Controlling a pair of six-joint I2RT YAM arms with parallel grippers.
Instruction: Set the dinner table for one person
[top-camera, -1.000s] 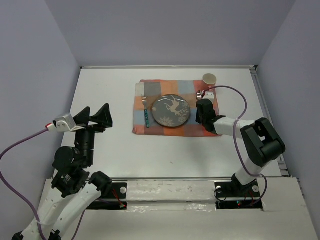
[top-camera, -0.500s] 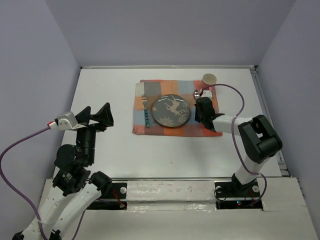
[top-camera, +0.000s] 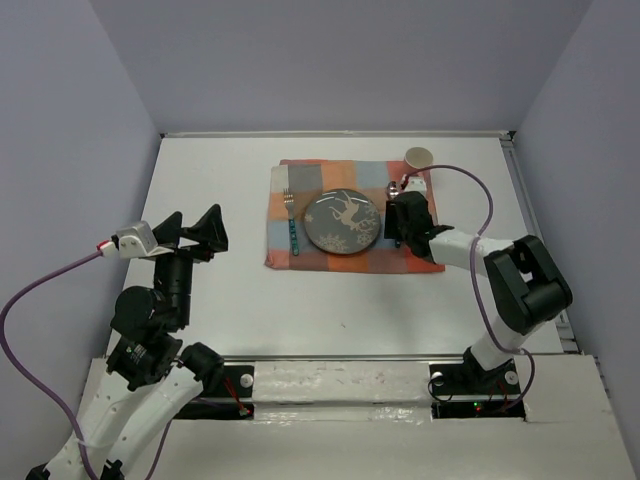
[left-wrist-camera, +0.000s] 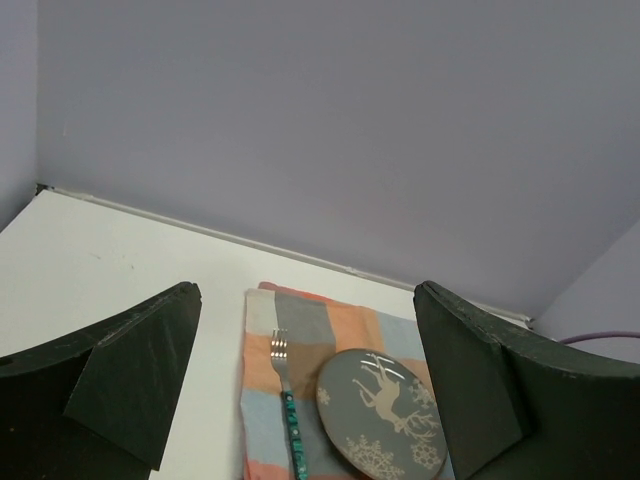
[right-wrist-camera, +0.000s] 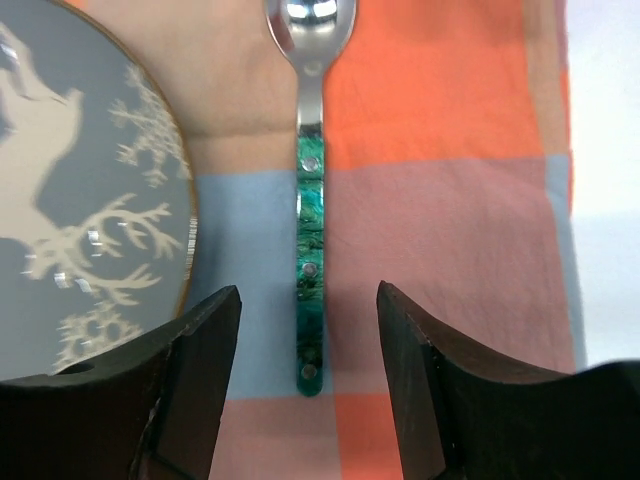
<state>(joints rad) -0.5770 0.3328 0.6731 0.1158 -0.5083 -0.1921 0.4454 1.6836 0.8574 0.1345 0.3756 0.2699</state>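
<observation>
Your plate (top-camera: 342, 222), fork (top-camera: 291, 222), spoon (right-wrist-camera: 310, 200) laid on cloth (top-camera: 300, 255), cup (top-camera: 419, 158) at its corner. Your right gripper (right-wrist-camera: 308, 300) parted around spoon, not gripping; left gripper (left-wrist-camera: 307, 290) wide, empty. Setting looks complete; just withdraw.

The dinner table (top-camera: 220, 180) is being partly covered by a checkered cloth (top-camera: 320, 172); a paper cup (top-camera: 419, 157) is standing at the cloth's far right corner.

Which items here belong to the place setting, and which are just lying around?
Job: dinner table, checkered placemat, deer-print plate, fork, spoon, paper cup.
Lying about: only the right arm's purple cable.
</observation>
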